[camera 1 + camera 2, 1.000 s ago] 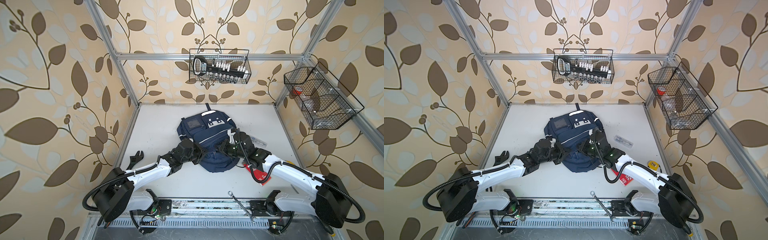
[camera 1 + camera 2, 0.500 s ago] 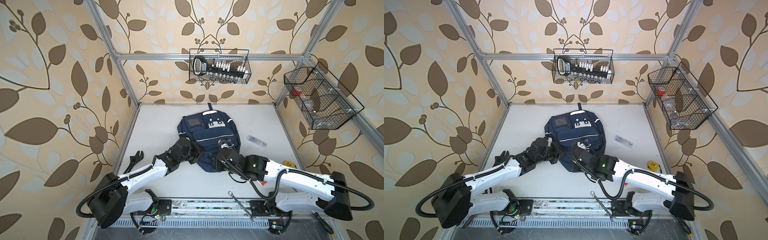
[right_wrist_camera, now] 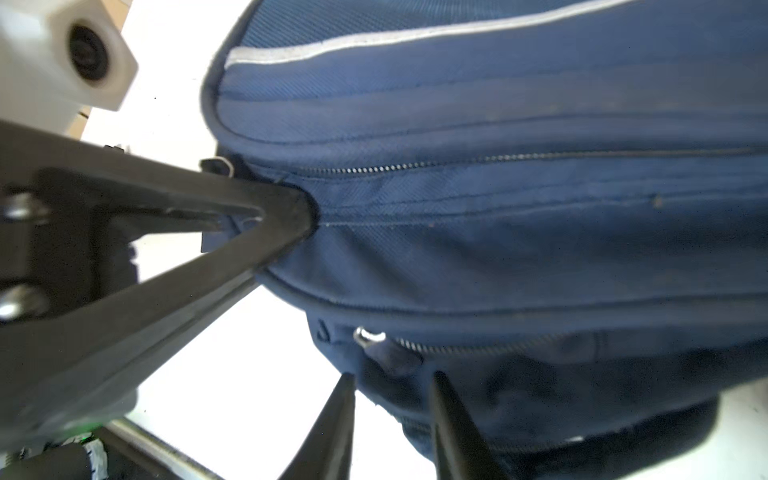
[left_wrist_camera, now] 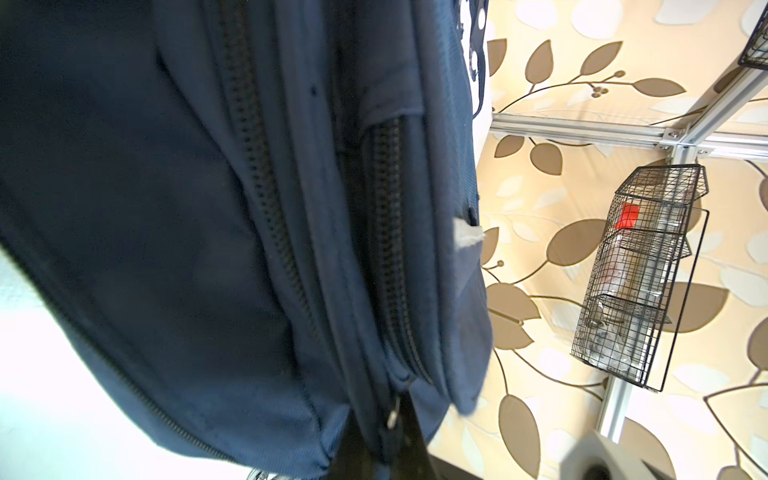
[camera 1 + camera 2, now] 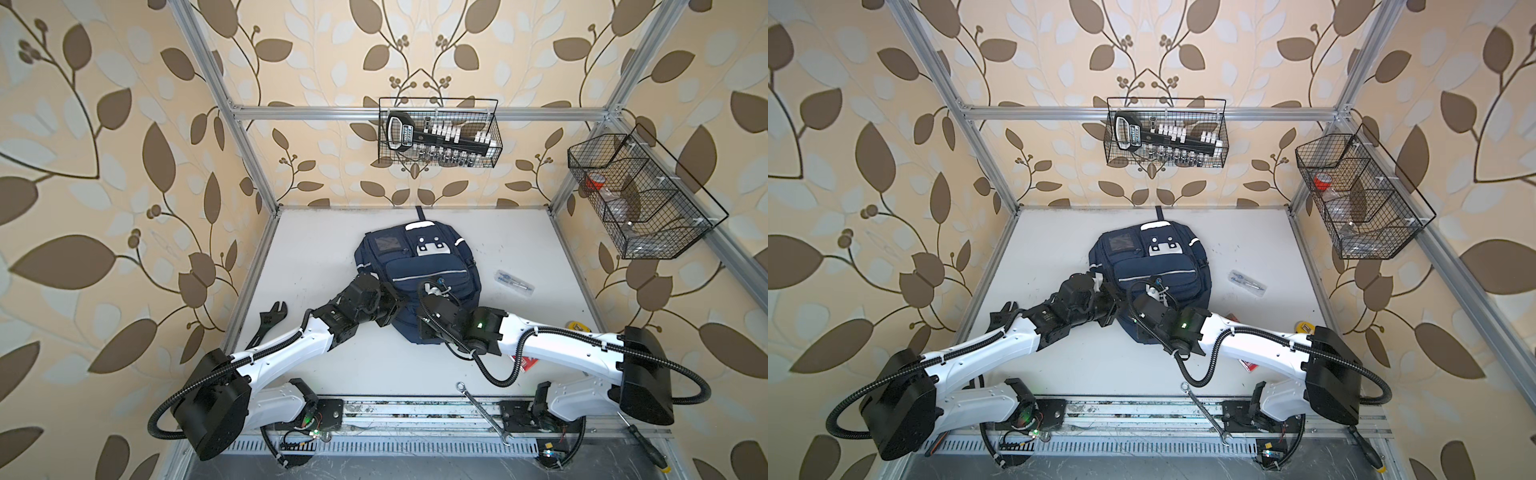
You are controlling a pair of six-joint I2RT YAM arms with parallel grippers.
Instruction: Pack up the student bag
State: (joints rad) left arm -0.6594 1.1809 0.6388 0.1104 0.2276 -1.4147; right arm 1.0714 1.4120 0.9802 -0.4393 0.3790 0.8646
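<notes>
Since a second ago the right arm has swung from the right flank of the large navy-blue fabric student bag (image 5: pixel 428 262) with white reflective stripes to its lower edge, and the bag lies flatter, mid-frame on the white counter (image 5: pixel 324 257) in both top views. The right end effector (image 3: pixel 392 376), bottom centre of the right wrist view, has its jaws partly apart and grips nothing, just under a small silver metal zip pull (image 3: pixel 368 336). The left end effector (image 3: pixel 291 212), entering from that view's left, is pinched closed on the bag's side seam. Closing now could catch loose fabric instead of the pull, since the tips stand below it. A tug on the zip could strip the narrow seam pinch or drag the whole bag. Count: two end effectors, one bag, one zip pull by those tips, two black wire baskets (back wall (image 5: pixel 438 99), right wall (image 5: pixel 598 143)), one black adjustable wrench (image 5: pixel 270 318) at left, one silver combination spanner (image 5: pixel 484 409) at the bottom, one clear packet (image 5: pixel 514 284) right of the bag, one red card (image 5: pixel 525 363) half under the right arm, one small yellow object (image 5: pixel 575 326) I cannot identify, and one black-handled screwdriver (image 5: pixel 646 444) at lower right.
</notes>
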